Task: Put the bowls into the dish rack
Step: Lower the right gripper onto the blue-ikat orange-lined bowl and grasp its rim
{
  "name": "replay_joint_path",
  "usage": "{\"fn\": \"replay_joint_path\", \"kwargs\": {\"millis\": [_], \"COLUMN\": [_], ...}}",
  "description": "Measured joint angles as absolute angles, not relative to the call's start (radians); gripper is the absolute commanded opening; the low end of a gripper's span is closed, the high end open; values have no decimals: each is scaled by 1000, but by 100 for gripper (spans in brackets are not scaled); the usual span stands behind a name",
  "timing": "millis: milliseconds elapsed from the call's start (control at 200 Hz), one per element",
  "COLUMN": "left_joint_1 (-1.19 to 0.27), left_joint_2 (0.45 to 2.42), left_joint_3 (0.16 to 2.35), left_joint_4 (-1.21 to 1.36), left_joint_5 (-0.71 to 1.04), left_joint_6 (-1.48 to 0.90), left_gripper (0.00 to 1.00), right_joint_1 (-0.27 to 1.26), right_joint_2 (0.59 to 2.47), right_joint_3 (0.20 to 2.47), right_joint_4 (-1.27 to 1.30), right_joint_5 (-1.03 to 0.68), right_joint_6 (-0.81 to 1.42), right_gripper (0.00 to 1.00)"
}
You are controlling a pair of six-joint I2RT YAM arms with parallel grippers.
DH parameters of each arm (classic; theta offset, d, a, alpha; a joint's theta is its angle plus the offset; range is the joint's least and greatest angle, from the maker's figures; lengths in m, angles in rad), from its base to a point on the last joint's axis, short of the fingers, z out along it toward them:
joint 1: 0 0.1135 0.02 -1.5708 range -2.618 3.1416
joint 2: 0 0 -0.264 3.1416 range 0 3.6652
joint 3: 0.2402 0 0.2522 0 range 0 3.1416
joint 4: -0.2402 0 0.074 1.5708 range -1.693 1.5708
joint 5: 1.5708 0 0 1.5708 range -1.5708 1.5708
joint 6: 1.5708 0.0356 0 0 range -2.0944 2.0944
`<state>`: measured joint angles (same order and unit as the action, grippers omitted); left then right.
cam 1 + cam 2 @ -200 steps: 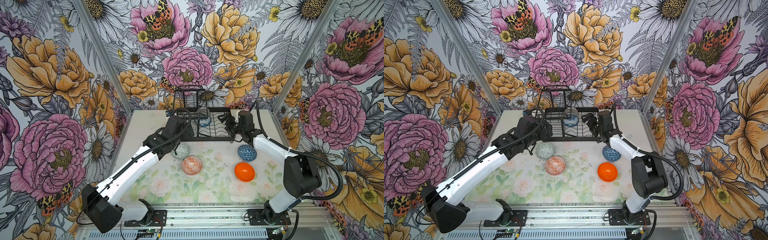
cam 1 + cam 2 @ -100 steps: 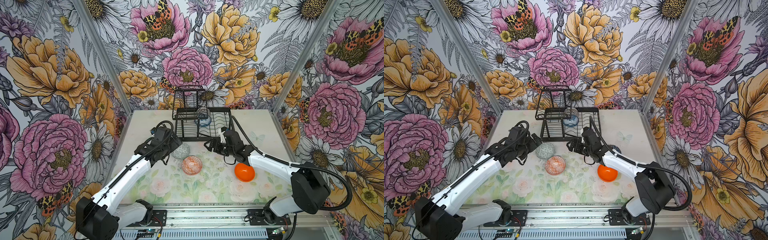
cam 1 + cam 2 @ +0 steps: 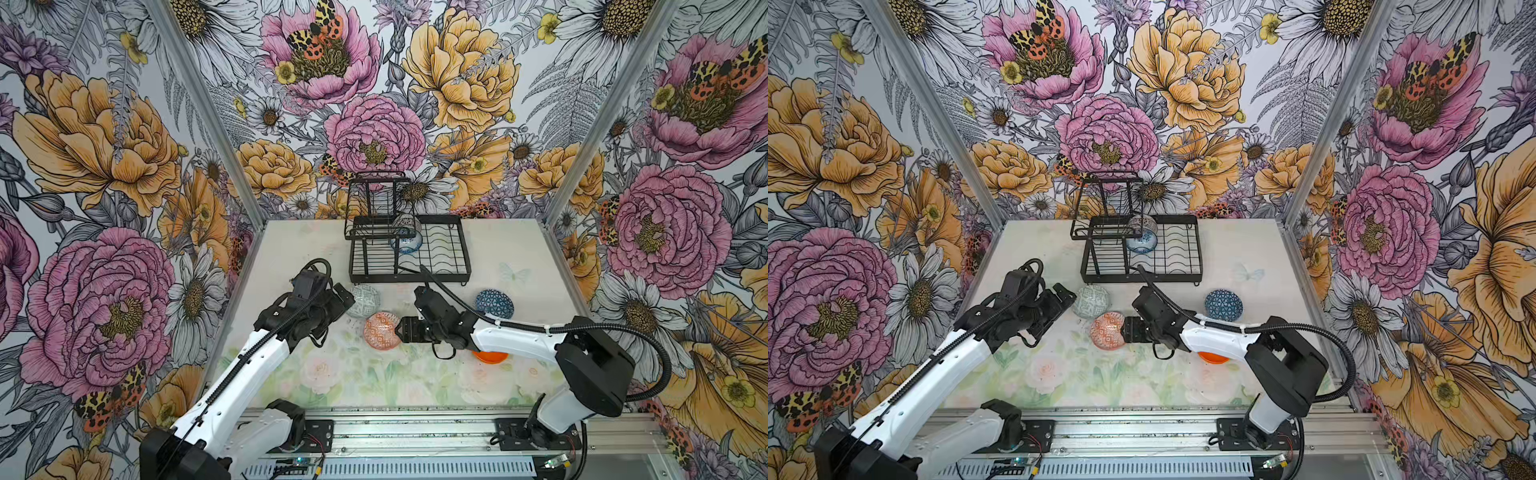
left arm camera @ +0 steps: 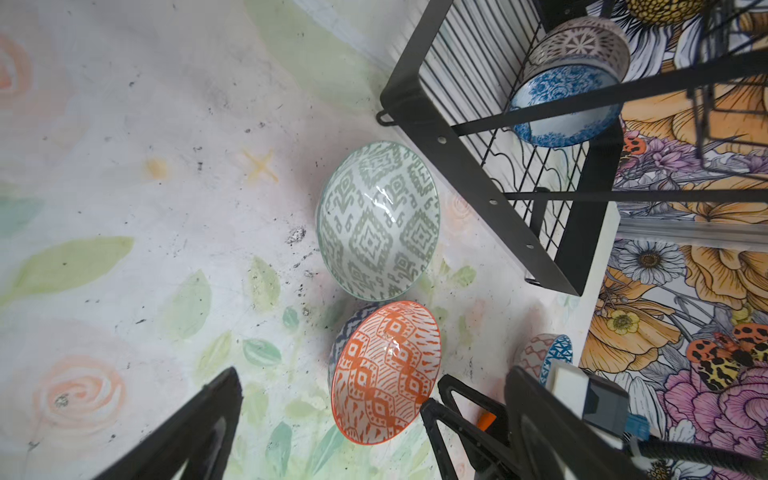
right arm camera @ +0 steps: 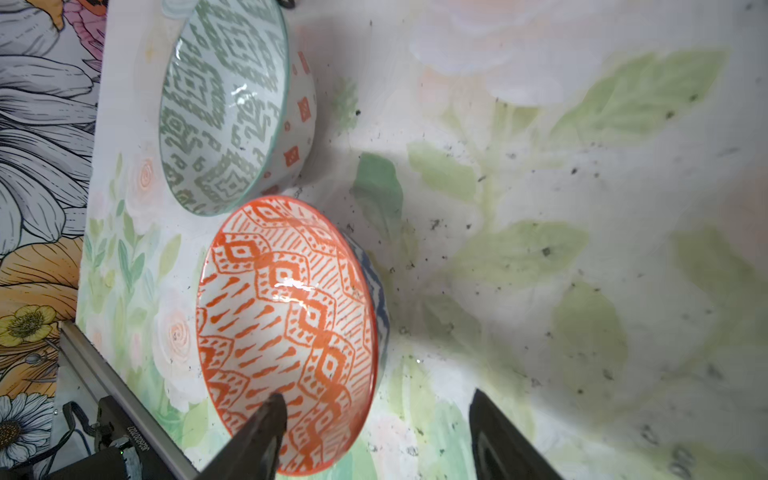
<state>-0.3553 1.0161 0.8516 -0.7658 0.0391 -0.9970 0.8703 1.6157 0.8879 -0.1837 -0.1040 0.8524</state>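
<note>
Bench [image 3: 299, 249], floral print, carrying the dish rack [image 3: 374, 277] at the rear centre. One bowl already stands on edge in the rack's wavy-wire base, dark-and-white outside [image 4: 577, 43] and blue-patterned inside [image 4: 561, 120]. Four are not yet loaded and sit upright on the bench in front of the rack:
- the grey-green bowl [image 3: 365, 300], nearest the rack;
- the orange-and-white bowl [image 3: 381, 331], just beside it — whether the two touch cannot be told;
- the blue-triangle bowl [image 3: 493, 303], well apart to the right;
- the plain orange bowl [image 3: 492, 357], mostly hidden under the right arm.

Left hand [image 3: 345, 296]: spread wide and empty, just beside the grey-green bowl.

Right hand [image 5: 374, 432]: spread astride the rim of the orange-and-white bowl. One of its fingers [image 5: 266, 428] is over the patterned interior and the other is outside the wall; nothing is pinched yet.

Handling, as judged: glazed ceramic, so stiff, brittle, slick under the pads, and fairly heavy for its size. The only purchase is the thin rim, taken one finger inside and one outside. The flared wall may let a pinch slide upward, so the grip should be deep and firm. A knock against the neighbouring bowl or the rack wires risks a chip.
</note>
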Motion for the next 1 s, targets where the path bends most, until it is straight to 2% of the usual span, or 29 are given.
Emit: {"fn": "replay_joint_path", "kwargs": {"millis": [135,255,460,766,871,1001], "left_joint_1": [-333,-322,-303,-302,-302,-302], "left_joint_2": [1016,1016,1014,1002,1002,1002], "left_joint_3": [850,850,850,849,841,822], "left_joint_4": [-767,-766,-767,-766,-766,-767], "left_joint_5": [66,88,130,153,166,175], "left_joint_6": [-992,-984,-962,-962,-962,-962], "left_gripper": [99,99,99,99,99,99], "right_joint_1": [891,891,891,889,889,882], "right_joint_2": [1690,1732,1735,1750,1750,1750], "right_joint_3": [919,953,970,974,976,985], "right_joint_4": [-189,-194,-193,-199,-204,-210], "right_joint_5": [-88,-71,-32,-2,1,0], "right_joint_6": [899,928,988,1034,1046,1048], "right_gripper": [57,56,47,39,31,28]}}
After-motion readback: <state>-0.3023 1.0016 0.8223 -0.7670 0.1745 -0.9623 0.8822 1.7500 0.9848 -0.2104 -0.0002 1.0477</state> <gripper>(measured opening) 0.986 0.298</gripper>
